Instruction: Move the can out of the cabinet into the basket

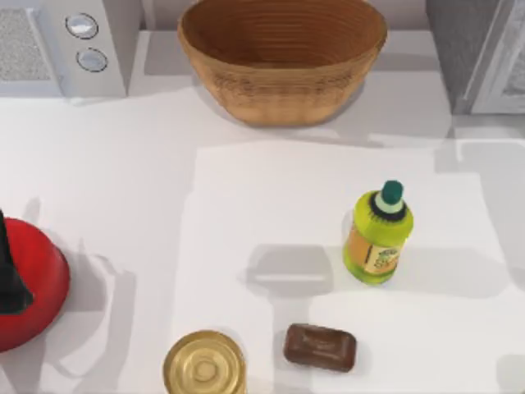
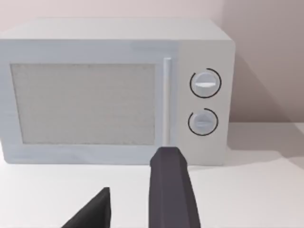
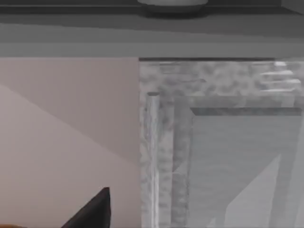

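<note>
1. Gold flat-lidded tin [image 1: 204, 364] and brown bar [image 1: 320, 346], at the tabletop's [image 1: 123, 180] near edge.
2. Green bottle [image 1: 378, 234], upright, right of centre.
3. Left tool [image 2: 137, 171], spread, facing the microwave [image 2: 85, 104].
4. Right tool [image 3: 97, 209], state cannot be told, facing the cabinet [image 3: 213, 156] door.
5. Wicker basket [image 1: 279, 90], far centre, between microwave and cabinet.

white microwave [image 1: 70, 45] far left, red bowl [image 1: 29, 287] near left edge, gold tin [image 1: 204, 365] & brown soap bar [image 1: 320, 347] near, green bottle [image 1: 378, 234] right of centre.

White table [image 1: 123, 189], seemingly pinkish wall [image 2: 266, 52]
</note>
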You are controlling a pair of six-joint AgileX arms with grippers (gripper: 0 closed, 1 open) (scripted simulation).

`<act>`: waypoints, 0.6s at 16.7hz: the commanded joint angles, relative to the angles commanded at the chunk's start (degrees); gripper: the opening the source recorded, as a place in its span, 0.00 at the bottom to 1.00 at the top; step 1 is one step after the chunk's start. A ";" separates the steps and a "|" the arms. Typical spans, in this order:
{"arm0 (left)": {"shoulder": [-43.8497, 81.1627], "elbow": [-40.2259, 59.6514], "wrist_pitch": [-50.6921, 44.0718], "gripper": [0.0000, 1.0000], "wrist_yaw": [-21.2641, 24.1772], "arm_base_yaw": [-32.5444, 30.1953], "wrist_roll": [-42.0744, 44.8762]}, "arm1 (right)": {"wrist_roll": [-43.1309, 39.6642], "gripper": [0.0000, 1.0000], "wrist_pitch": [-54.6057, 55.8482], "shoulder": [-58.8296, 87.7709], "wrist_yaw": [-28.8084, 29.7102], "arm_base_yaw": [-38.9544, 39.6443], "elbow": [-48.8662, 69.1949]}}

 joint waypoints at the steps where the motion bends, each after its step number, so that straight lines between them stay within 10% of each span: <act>1: 0.00 0.00 0.00 1.00 0.00 0.00 0.00 | 0.03 1.00 -1.24 3.91 0.57 0.54 5.37; 10: 0.00 0.00 0.00 1.00 0.00 0.00 0.00 | 0.04 1.00 -7.77 24.91 3.49 3.58 34.04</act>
